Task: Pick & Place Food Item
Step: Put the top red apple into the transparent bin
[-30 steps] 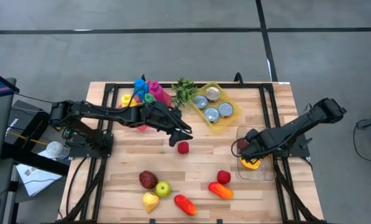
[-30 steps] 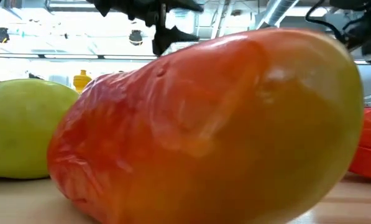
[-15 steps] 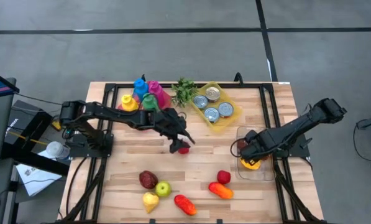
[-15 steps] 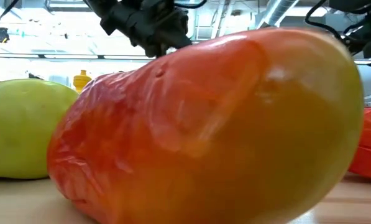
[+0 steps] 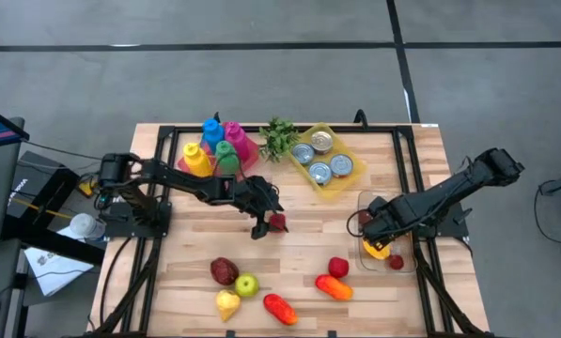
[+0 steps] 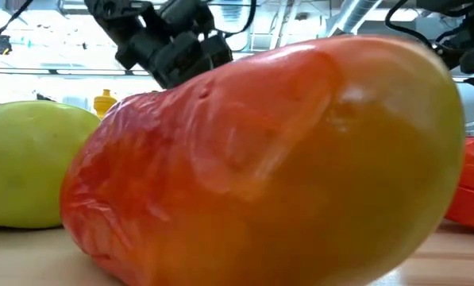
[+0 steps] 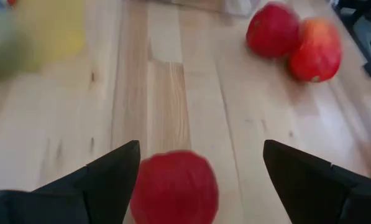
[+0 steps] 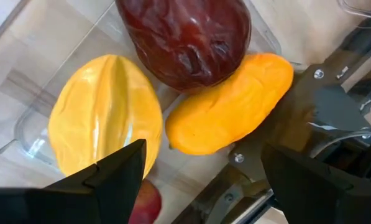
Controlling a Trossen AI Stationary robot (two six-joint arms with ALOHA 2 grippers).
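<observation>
A small round red fruit [image 5: 278, 222] [image 7: 174, 188] lies on the wooden table near its middle. My left gripper [image 5: 266, 223] [image 7: 197, 180] is open and low over it, one finger on each side, with the fruit close to one finger [image 7: 114, 177]. My right gripper [image 5: 374, 231] [image 8: 201, 186] hangs open over a clear container [image 5: 404, 266]. The container holds a yellow ribbed fruit [image 8: 104, 118], a dark red fruit [image 8: 185, 37], an orange fruit [image 8: 232, 102] and a small red fruit [image 5: 396, 262]. My left gripper stands astride the red fruit [image 7: 148, 186] from above, slanting toward the clear container's side of the table. The fruit rests on the table. I cannot tell whether the nearer finger touches its side.
Coloured cups [image 5: 214, 145], a green sprig [image 5: 278, 137] and a yellow tray of cans [image 5: 325, 160] line the far edge. Several fruits lie near the front edge, among them a green apple [image 5: 247, 284] [image 6: 30, 159] and a large orange-red fruit [image 5: 280, 308] [image 6: 268, 167].
My left gripper has moved toward the near edge and down onto the small red fruit, ending with its fingers astride it. A small red fruit now shows at the near end of the clear container, where none showed before.
</observation>
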